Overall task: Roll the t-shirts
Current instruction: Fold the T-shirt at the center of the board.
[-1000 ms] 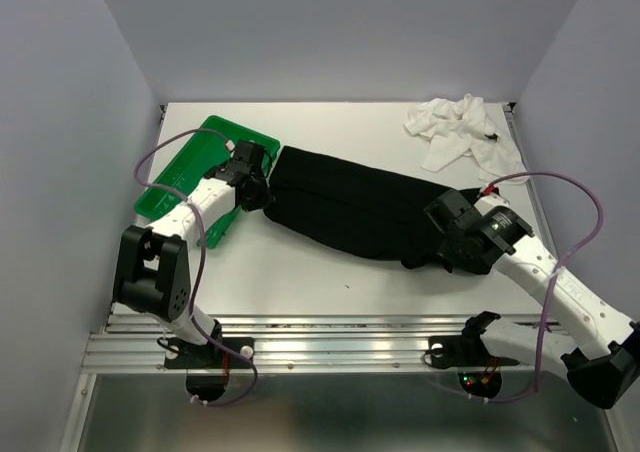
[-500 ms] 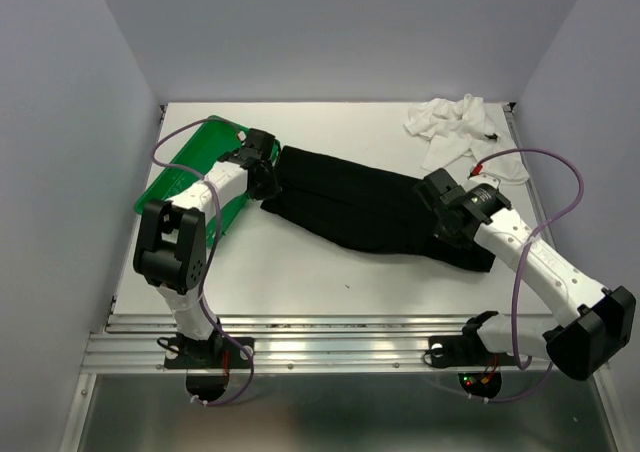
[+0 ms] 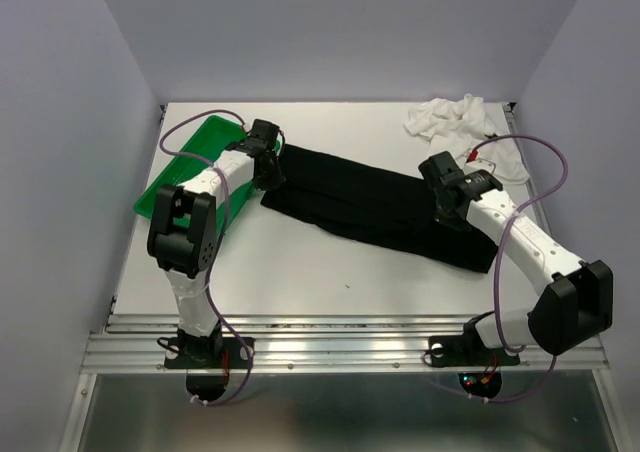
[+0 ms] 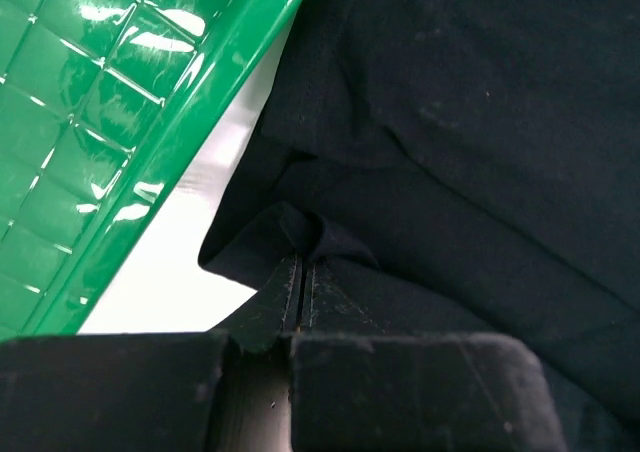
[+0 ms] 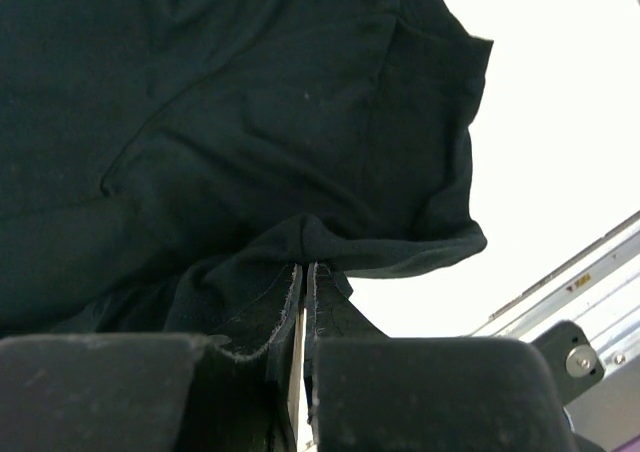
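Black cloth makes up one of the two t-shirts: the black t-shirt (image 3: pixel 370 207) lies in a long flattened band, running slantwise over the white table (image 3: pixel 330 272) from the tray at the left towards the right front. The second, the white t-shirt (image 3: pixel 460 127), is a crumpled heap at the table's back right corner, apart from the black one.

One green tray (image 3: pixel 185 162) sits at the left back of the table, and the left wrist view shows its floor moulded in a grid of squares (image 4: pixel 100 102). The black band's left end lies just beside its raised rim.

Two arms work the cloth, one at each end. The left arm (image 3: pixel 215 182) reaches along the tray, and the left jaws are pressed together on a small pinched fold of the black t-shirt (image 4: pixel 470 122) at that left end. The right arm (image 3: pixel 520 237) bends in from the right, and the right jaws are likewise closed tight on a ridge of the black t-shirt (image 5: pixel 250 102) at its right end, where the hem bunches above the bare table.

Two purple cables loop free, one on each arm (image 3: pixel 190 132) (image 3: pixel 545 172).

One aluminium rail (image 3: pixel 350 332) runs along the near edge. The right wrist view shows a small yellowish sticker (image 5: pixel 578 284) on it, its print too small to read.
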Robot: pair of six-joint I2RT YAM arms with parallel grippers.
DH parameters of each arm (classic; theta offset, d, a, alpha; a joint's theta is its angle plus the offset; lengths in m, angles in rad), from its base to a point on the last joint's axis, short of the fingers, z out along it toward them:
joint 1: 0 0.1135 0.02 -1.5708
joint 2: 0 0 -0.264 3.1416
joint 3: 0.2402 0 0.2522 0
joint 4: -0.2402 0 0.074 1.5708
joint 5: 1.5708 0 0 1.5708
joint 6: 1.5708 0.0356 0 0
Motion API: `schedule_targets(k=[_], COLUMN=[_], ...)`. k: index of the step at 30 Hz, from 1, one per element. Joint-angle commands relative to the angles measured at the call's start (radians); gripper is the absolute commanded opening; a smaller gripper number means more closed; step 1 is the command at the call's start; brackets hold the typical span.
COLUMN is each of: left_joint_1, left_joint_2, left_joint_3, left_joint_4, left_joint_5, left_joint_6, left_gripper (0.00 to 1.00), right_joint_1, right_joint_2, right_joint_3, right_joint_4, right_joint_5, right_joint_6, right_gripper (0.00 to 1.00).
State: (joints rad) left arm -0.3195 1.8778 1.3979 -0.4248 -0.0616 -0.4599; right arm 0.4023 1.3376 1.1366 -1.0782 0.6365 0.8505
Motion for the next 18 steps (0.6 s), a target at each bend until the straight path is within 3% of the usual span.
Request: schedule_targets(k=[1,7,13,18], left_joint_1=[0.005,0.005,0.005,0.005], left_joint_2=[-0.006,-0.117,-0.261,-0.353], left_joint_3=[0.047,-0.008,-0.218,-0.327], left_joint_4=[-0.019,-0.057,-0.078,-0.091], left_joint_5=[-0.015,0.002,0.055,0.054], left_joint_6=[0.024,0.056,0.072,0.072], left_gripper=[0.00,0.00,0.00,0.00], right_joint_1=[-0.014,-0.014,-0.014,-0.014], right_joint_2=[0.014,-0.054,-0.219,-0.288], right_joint_3=[0.060,0.025,-0.093,-0.124], right_joint_4=[0.070,0.040,-0.032,-0.098], right_joint_5=[0.028,-0.060,-0.269,-0.356], right_joint_6=[-0.050,-0.074,-0.032,0.001], right_gripper=[0.01,0.01,0.01,0.01])
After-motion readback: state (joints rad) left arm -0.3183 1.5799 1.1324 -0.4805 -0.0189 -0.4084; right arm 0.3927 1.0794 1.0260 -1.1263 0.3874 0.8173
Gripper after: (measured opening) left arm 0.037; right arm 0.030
